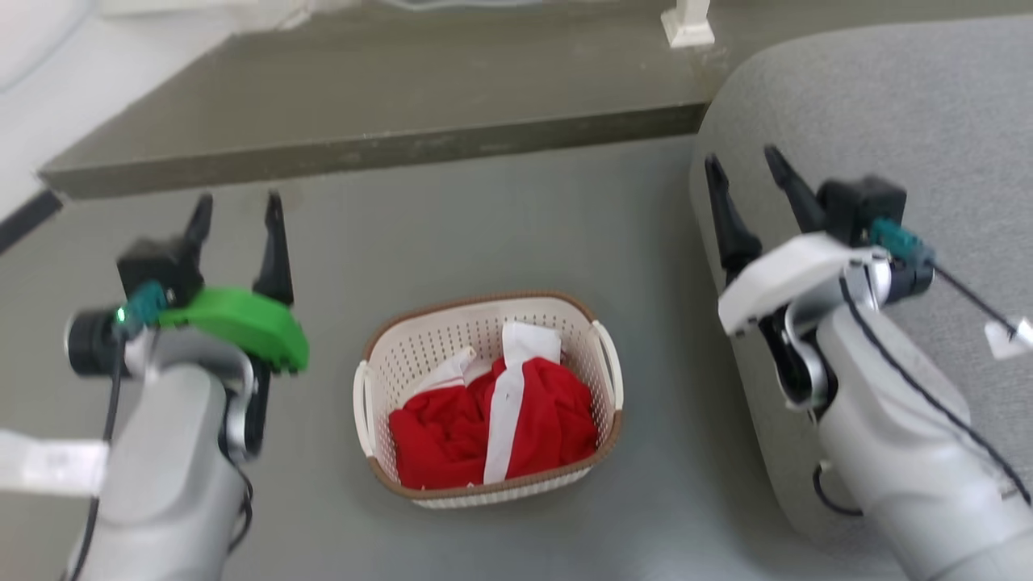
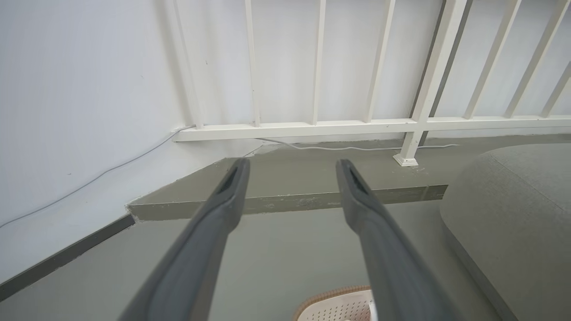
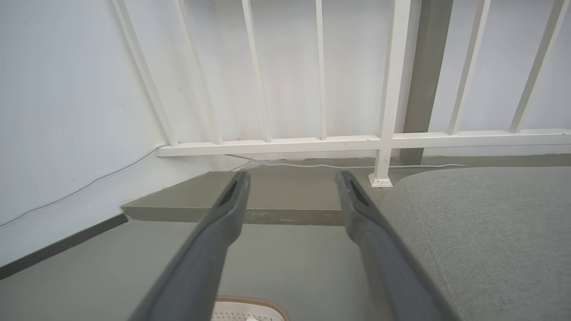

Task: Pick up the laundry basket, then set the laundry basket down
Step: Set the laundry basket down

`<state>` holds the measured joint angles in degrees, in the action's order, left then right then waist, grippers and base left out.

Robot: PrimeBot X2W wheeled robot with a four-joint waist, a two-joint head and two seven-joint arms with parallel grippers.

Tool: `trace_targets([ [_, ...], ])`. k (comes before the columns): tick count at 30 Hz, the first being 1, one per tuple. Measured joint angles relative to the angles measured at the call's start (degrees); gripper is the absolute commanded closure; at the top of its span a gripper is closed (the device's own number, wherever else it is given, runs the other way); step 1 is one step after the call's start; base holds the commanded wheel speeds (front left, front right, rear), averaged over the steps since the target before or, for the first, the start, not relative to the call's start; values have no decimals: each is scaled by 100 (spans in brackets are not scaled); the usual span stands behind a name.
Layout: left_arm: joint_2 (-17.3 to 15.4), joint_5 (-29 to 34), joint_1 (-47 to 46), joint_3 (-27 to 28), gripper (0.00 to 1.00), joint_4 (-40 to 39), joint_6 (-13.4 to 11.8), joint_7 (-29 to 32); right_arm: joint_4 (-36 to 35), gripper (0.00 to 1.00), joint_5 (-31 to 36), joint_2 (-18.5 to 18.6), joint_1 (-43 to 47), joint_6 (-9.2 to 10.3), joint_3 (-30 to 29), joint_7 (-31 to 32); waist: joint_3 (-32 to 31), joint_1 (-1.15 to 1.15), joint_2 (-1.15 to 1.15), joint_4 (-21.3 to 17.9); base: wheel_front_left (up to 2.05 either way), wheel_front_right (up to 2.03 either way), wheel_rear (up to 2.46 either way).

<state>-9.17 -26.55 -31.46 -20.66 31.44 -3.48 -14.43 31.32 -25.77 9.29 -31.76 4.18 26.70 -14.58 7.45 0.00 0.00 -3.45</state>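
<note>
On floor (image 1: pixel 500 234), laundry basket (image 1: pixel 420 347), near sofa (image 1: pixel 888 105) edge

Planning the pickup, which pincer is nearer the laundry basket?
Left, slightly. The left pincer is open just left of the laundry basket; the right pincer is open farther right, by the grey cushion.

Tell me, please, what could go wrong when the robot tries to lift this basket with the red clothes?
1. The left pincer and the right pincer are open, away from the laundry basket; its side handles are thin, so a grasp may miss.
2. Lifted by one handle, it could tilt and spill the red clothes.
3. The grey cushion sits close on its right and could hinder that arm.
</note>
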Motion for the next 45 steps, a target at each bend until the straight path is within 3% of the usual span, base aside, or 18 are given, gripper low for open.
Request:
trace_targets([
  [6,-5,82,816,55,0,-470,-147,0,-358,0,156,4,676,56,-115,0,-291,0,0,-23,0,0,0],
  [13,18,211,1502,36,0,-862,-167,0,-624,0,178,60,1390,191,-363,0,-487,0,0,5,0,0,0],
  [20,-42,326,2115,146,0,-1279,-218,0,-849,0,279,57,1864,205,-417,0,-647,0,0,13,0,0,0],
  [45,-23,533,3087,396,0,-2214,-318,0,-1411,0,526,52,2541,249,-592,0,-649,0,0,-23,0,0,0],
])
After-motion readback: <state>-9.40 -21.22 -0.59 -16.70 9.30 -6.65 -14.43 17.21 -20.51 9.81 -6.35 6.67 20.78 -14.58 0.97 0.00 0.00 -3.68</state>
